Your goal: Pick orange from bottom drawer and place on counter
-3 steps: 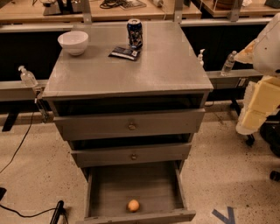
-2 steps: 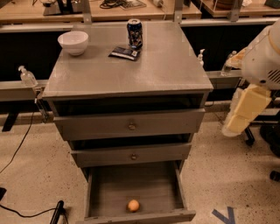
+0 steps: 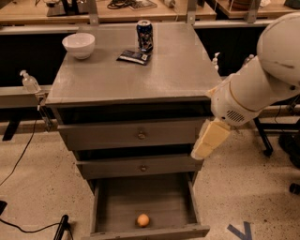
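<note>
The orange (image 3: 143,220) lies on the grey floor of the open bottom drawer (image 3: 112,199), near its front edge and about at its middle. The counter (image 3: 140,79) is the grey cabinet top above it. My gripper (image 3: 207,143) is the cream end piece hanging down from the big white arm (image 3: 253,91). It sits at the cabinet's right front corner, a little higher than the counter. It is well above the orange and to its right, and it holds nothing that I can see.
On the counter stand a white bowl (image 3: 78,45), a soda can (image 3: 144,35) and a dark packet (image 3: 134,56). Pump bottles (image 3: 29,82) flank the cabinet. Wooden tables (image 3: 42,13) run behind. A chair base (image 3: 283,140) is on the right.
The arm has swung left and downward, from beside the cabinet to its right front corner. The orange and the things on the counter have not moved.
</note>
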Controlling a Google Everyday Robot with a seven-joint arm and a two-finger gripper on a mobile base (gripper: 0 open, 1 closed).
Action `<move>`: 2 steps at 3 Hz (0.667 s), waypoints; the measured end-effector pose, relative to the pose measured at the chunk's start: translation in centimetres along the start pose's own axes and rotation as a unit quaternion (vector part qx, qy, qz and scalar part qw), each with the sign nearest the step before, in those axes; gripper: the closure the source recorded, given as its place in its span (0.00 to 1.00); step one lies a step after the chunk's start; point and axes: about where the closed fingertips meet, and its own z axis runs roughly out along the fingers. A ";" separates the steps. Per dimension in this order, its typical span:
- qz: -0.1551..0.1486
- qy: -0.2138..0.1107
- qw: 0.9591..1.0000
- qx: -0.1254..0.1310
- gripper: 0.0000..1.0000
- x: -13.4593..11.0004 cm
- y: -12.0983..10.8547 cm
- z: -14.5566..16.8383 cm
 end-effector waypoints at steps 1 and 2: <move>0.000 -0.001 1.000 0.002 0.00 -0.1 -0.1 -0.1; -0.009 -0.007 0.999 -0.034 0.00 -0.1 -0.2 1.9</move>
